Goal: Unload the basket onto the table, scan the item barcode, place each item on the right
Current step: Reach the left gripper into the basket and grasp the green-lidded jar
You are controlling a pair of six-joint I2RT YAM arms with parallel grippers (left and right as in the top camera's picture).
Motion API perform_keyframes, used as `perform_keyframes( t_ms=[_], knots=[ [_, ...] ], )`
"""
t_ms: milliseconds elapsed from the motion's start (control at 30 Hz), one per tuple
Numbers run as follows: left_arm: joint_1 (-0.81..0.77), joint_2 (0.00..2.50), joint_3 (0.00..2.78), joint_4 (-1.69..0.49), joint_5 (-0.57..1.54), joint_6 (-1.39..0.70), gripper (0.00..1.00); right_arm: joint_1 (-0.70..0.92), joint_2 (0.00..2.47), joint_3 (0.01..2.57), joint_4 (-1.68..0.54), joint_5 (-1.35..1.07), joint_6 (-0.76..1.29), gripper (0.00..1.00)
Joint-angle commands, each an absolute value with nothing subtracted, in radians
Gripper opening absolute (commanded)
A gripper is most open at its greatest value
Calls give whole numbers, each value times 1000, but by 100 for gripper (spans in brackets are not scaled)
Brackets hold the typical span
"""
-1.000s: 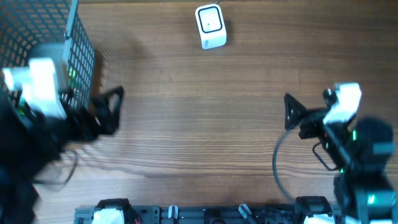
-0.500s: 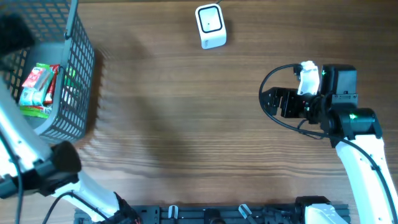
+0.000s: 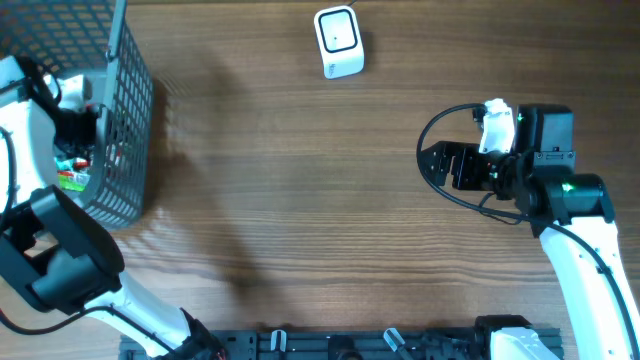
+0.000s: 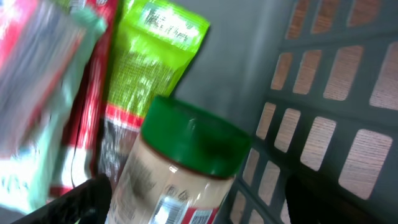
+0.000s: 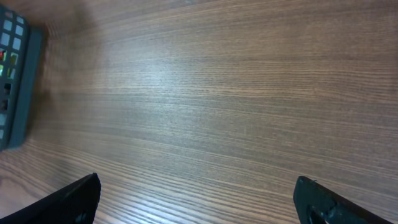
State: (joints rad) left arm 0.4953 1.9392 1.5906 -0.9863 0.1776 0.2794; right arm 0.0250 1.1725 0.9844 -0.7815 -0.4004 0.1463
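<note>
The left pincer (image 4: 198, 185) is hanging inside the grey mesh basket (image 3: 128, 110) at the far left corner of the worktop (image 3: 300, 210). Its jaws are standing wide on either side of a jar (image 4: 180, 180) with a green lid (image 4: 196, 140), not clamping it. The jar is resting beside a green pouch (image 4: 149, 62) and a red packet (image 4: 92, 124). Across the worktop, the right pincer (image 5: 196, 186) is hovering spread open over the wood grain. The white scanner (image 3: 338, 42) is sitting at the far edge, well apart from both.
</note>
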Motion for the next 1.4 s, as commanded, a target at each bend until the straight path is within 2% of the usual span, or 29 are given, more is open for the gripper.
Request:
perform_keyframes(
  t_ms=[0,167,300,433,533,667,767,867,967,1033,1233,1333,1367],
  knots=[
    [433,1930,1570,-952,97,338,87,24,1173,1000,-780,-384,157,100],
    [436,1934,1570,-931,93,337,89,24,1173,1000,-780,-384,157,100],
    [463,1967,1570,-957,146,337,86,24,1173,1000,-780,-384,157,100],
    [476,2002,1570,-957,150,337,75,24,1173,1000,-780,-385,160,100],
    [487,2037,1570,-953,148,337,74,24,1173,1000,-780,-385,160,100],
    [490,2059,1570,-929,148,337,64,24,1173,1000,-780,-385,160,100],
    [490,2057,1570,-922,144,336,75,24,1173,999,-780,-385,160,100],
    [490,2035,1613,-933,142,329,78,24,1173,999,-783,-385,160,100],
    [490,1982,1645,-943,132,330,93,24,1173,999,-782,-385,160,100],
    [490,1980,1641,-978,96,330,96,24,1173,999,-782,-385,160,100],
    [490,1980,1510,-917,68,329,87,24,1173,999,-779,-384,160,99],
    [490,1981,1409,-827,64,329,78,24,1173,999,-773,-384,160,99],
    [490,1981,1404,-813,61,329,68,24,1173,999,-773,-385,160,100]
  ],
)
